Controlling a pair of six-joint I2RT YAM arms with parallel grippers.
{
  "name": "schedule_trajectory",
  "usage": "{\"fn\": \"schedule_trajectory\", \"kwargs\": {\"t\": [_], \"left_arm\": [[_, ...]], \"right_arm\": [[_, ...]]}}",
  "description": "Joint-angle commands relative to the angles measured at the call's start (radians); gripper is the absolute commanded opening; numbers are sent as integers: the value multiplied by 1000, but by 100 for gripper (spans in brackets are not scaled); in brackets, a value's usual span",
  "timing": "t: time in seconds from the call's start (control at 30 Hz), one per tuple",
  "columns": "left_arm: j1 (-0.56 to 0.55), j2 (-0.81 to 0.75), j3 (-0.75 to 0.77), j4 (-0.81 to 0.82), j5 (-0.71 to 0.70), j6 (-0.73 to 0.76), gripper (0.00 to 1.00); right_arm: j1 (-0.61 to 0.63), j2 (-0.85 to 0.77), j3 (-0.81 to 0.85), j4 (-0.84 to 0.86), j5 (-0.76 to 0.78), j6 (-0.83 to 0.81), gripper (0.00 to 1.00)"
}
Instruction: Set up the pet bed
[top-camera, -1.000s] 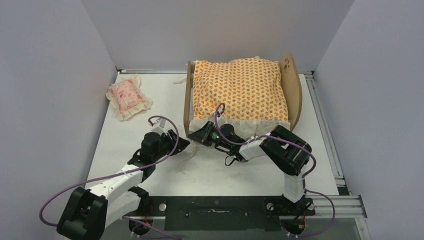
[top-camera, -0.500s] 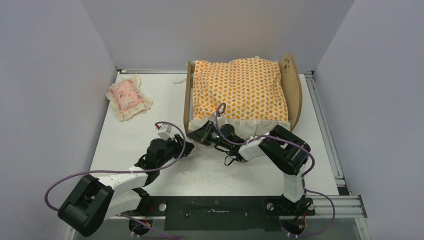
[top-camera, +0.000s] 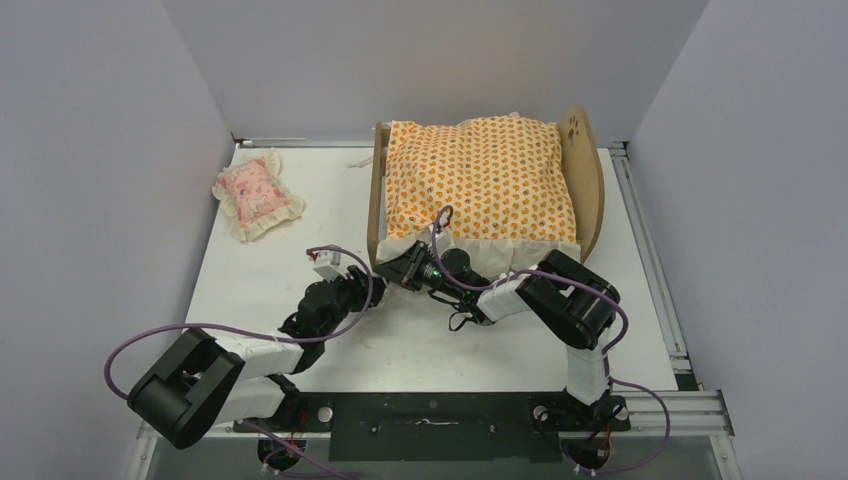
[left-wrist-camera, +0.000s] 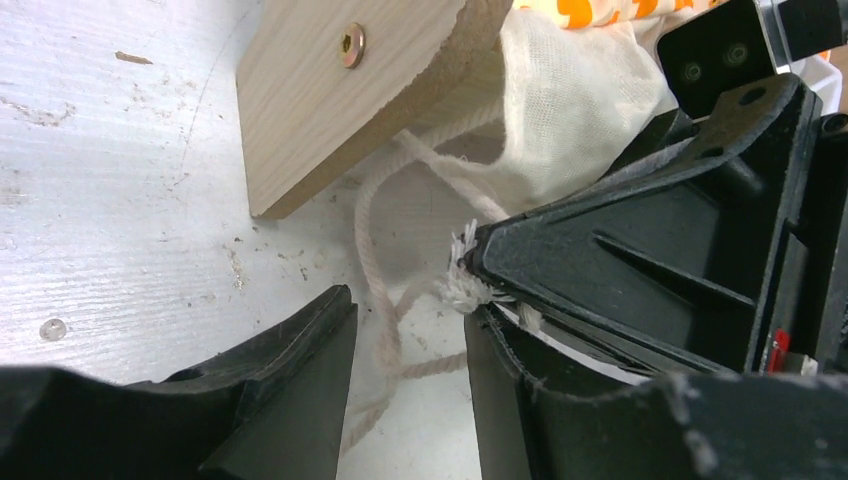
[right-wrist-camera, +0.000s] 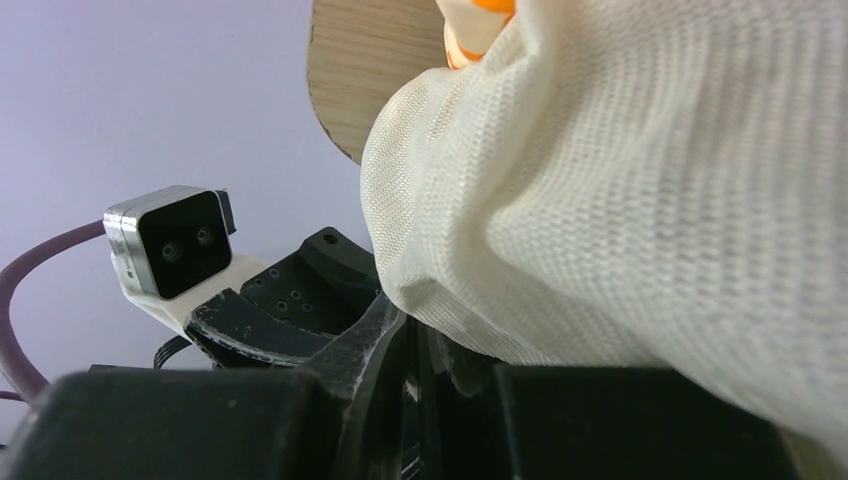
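Top external view gives us the pet bed (top-camera: 594, 215) on the far right part of the table (top-camera: 420, 345), close to the back wall and lying crosswise. Its rounded headboard (top-camera: 581, 150) with the paw cutout stands on the right and its low footboard (top-camera: 377, 200) on the left. An orange-patterned cushion (top-camera: 480, 175) fills the frame between the two boards, and its plain white ruffle (top-camera: 520, 252) hangs over the near side of the bed. From the left wrist view we see the near corner of the footboard resting on the table, a bolt (left-wrist-camera: 350, 45) set in it, and a white cord (left-wrist-camera: 375, 235) trailing from the ruffle in loose loops over the tabletop. The right gripper (top-camera: 393, 272) reaches to that corner from the right with its jaws pressed together, and the frayed end of the cord is pinched at their tip. In its own wrist view the ruffle drapes right over its fingers. The left gripper (left-wrist-camera: 410, 320) comes at the same corner from the left, jaws partway apart, with the cord's loops lying between its fingers (left-wrist-camera: 320, 340); it grips nothing. The two grippers are very close, though we cannot tell whether they touch. A small pink frilled pillow (top-camera: 257, 193) lies at the far left of the table, well apart from the bed.
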Motion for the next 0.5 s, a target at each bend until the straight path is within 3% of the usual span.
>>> {"fn": "schedule_trajectory", "kwargs": {"t": [0.0, 0.13, 0.23, 0.47], "left_arm": [[-7, 22, 10, 141, -57, -20, 41], [-11, 34, -3, 207, -74, -22, 26], [-15, 33, -3, 223, -77, -21, 0], [-18, -51, -18, 69, -145, -54, 0]], "right_arm": [[4, 36, -24, 6, -90, 93, 5], [13, 43, -28, 5, -89, 100, 5], [16, 42, -34, 5, -85, 104, 5], [5, 9, -47, -27, -75, 73, 8]]}}
